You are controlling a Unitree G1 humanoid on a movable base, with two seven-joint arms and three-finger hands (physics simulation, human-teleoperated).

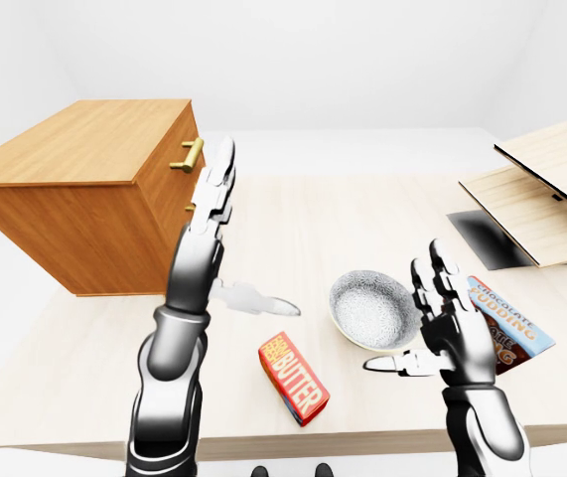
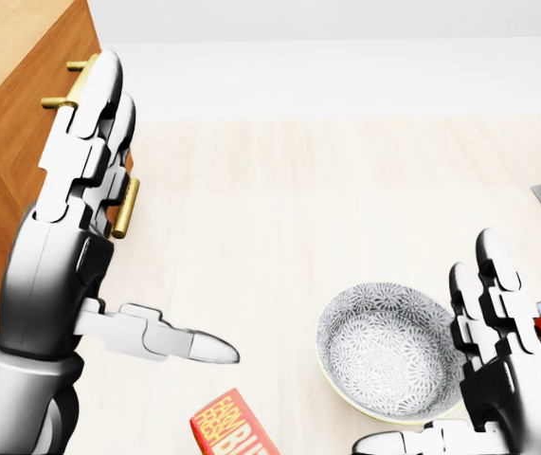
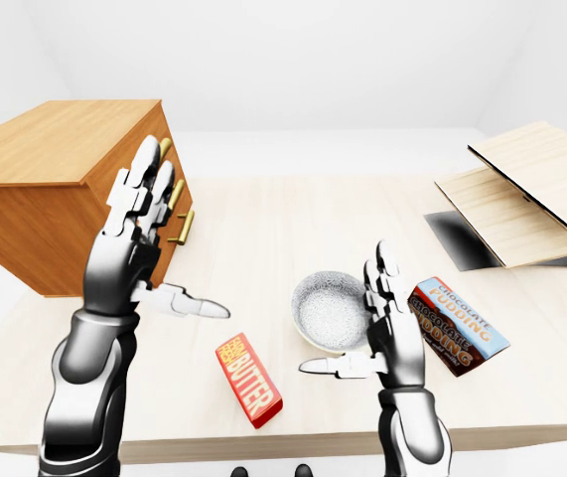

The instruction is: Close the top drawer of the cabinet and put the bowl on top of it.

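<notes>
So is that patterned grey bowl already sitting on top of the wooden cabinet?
No, the patterned grey bowl rests on the pale wooden table, well right of the wooden cabinet.

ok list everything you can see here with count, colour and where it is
cabinet: 1, brown wood with brass handles, left of left-eye view, on the table
table: 1, pale wood, fills the middle
bowl: 1, white with grey pattern, centre-right
butter box: 1, red and orange, bottom centre
pudding box: 1, blue and brown, right of the bowl
boards: 2, pale wood, stacked at the right edge
left hand: 1, silver, open, raised by the cabinet
right hand: 1, silver, open, beside the bowl
</notes>
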